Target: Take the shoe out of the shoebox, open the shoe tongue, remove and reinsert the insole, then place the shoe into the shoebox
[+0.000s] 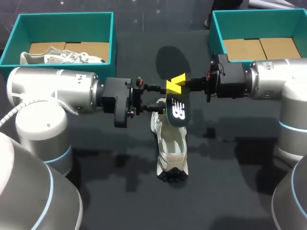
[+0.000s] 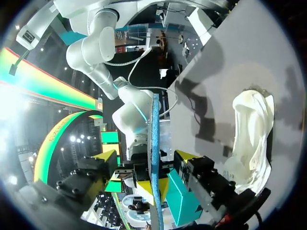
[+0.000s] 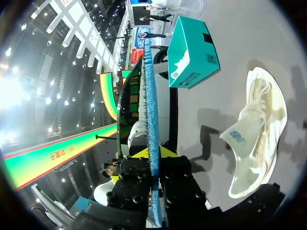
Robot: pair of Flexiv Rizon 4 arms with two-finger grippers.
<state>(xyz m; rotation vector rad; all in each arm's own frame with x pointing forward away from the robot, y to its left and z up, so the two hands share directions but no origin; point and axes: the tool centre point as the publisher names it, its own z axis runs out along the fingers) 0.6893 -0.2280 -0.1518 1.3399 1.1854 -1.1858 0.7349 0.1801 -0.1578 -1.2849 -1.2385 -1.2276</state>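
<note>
Dark on its upper face, the insole hung just above the shoe that lay on the table, clear of the opening. My right gripper was clamped near the insole's middle, both yellow tips pressed to its faces. My left gripper stood released, its fingers spread wide either side of the insole and touching neither face.

I judged the removal half of the insole step done and the reinsertion about to start. The next move called for tipping one end of the insole down into the shoe's opening and sliding it forward flat. The left gripper would need either to take a second hold or to drop and steady the shoe, because a light shoe could skid under the push.

By my count: two shoes, one under the insole and one lying inside a box. Two teal shoeboxes stood beyond the shoe, one well off to its left holding that second shoe, and one well off to its right with only its cardboard floor showing. One insole, two grippers.
</note>
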